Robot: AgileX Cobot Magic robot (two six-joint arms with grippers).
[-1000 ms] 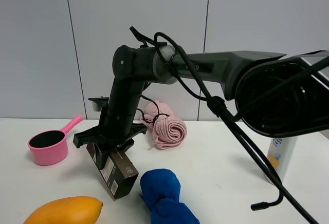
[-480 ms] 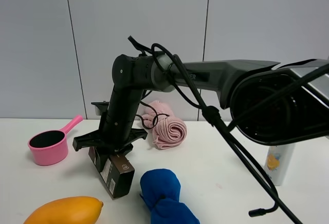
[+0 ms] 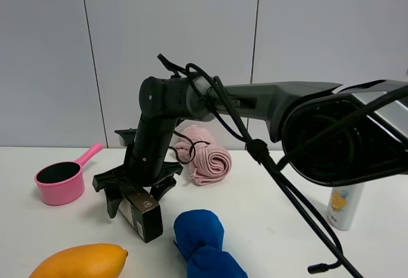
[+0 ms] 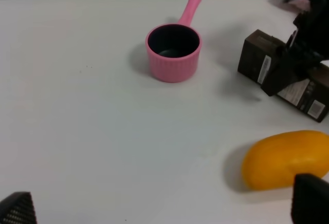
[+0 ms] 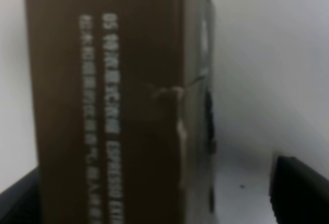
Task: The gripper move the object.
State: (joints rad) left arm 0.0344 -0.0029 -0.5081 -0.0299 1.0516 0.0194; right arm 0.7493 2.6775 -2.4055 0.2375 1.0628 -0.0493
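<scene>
Straddles the dark brown carton (image 3: pixel 146 217) with the right tool (image 3: pixel 135 196), fingers parted, not clamping; carton lying on the tabletop (image 3: pixel 274 195) toward its front-left corner. Holds the left tool (image 4: pixel 163 206) spread wide, empty.

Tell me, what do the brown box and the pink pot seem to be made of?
The box looks like matte cardboard: sharp folded edges and printed labels. The pot is probably smooth plastic: uniform pink with a soft sheen.
</scene>
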